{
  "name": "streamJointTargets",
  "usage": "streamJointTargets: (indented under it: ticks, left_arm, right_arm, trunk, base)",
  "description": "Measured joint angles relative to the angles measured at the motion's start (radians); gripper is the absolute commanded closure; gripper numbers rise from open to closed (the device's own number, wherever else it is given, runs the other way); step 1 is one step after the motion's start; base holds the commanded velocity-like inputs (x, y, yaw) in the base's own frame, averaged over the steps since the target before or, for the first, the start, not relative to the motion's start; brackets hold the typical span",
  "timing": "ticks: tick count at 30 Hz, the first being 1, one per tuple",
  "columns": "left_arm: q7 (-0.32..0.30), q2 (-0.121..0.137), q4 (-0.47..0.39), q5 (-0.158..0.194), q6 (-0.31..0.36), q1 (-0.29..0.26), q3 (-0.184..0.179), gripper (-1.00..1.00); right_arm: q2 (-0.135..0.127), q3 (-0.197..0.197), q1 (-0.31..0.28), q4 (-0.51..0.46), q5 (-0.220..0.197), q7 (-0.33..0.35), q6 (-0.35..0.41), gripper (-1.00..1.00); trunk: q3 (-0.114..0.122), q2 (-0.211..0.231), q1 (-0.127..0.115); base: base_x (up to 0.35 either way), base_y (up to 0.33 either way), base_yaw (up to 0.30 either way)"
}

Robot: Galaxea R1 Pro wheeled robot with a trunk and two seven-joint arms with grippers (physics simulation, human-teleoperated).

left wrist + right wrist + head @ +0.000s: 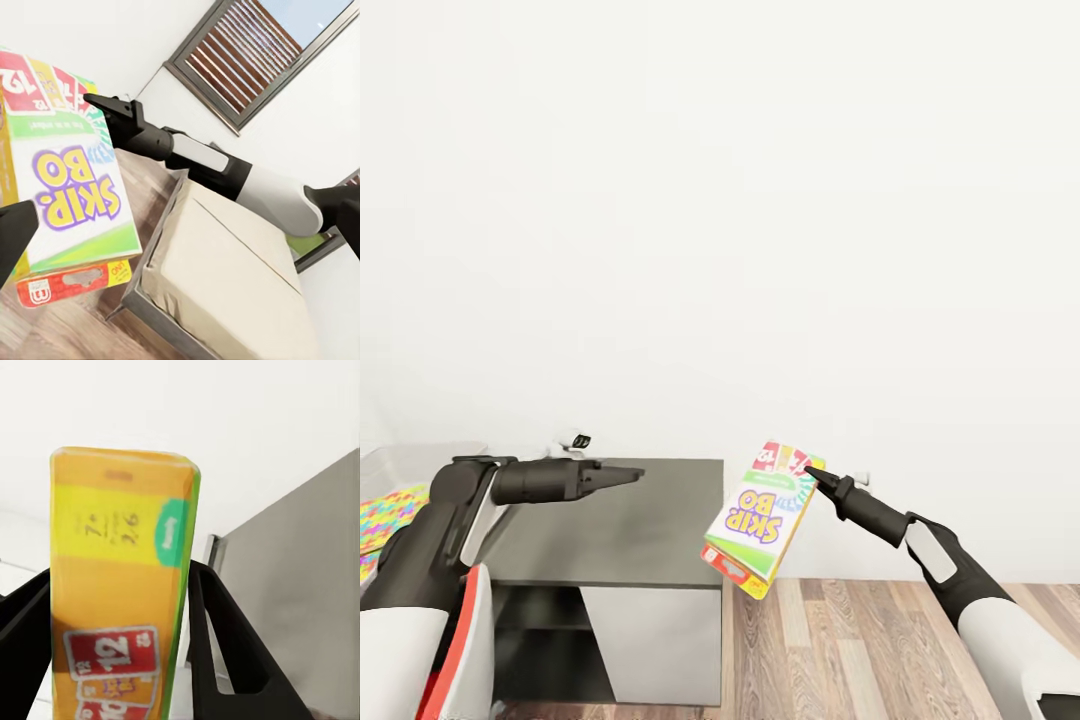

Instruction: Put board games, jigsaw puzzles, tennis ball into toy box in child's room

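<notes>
My right gripper (810, 472) is shut on the top edge of the white-green "SKIP-BO" board game (758, 522), which hangs tilted above the wood floor. In the right wrist view its two fingers (225, 649) clamp the box's narrow edge (120, 585). My left gripper (635, 473) is open and holds nothing, level over a dark cabinet and pointing at the box (71, 180). At the far left edge the light-grey toy box (410, 458) holds a multicoloured jigsaw puzzle (390, 515). The bed (225, 277) lies behind my right arm. The tennis ball and the table are out of view.
A dark grey cabinet (620, 530) stands against the white wall under my left arm. Wood-plank floor (840, 640) runs beneath the held box. A dark-framed window with blinds (255, 52) is above the bed.
</notes>
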Motion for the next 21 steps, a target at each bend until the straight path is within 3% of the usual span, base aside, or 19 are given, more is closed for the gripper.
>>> streamJointTargets:
  ticks: [15,21]
  left_arm:
    - [0.000,0.004,-0.001,0.000,0.000,0.000,0.000,-1.00]
    - [0.000,0.004,-0.001,0.000,0.000,0.000,0.000,-1.00]
  right_arm:
    - [-0.003,0.000,0.000,0.000,-0.001,-0.001,0.002,1.00]
    - [-0.001,0.001,0.000,0.000,-0.001,0.000,-0.005,1.00]
  trunk:
    - [0.047,0.105,-0.058]
    - [0.066,0.147,-0.080]
  base:
    - [-0.005,0.000,0.000]
    - [-0.203,0.029,0.000]
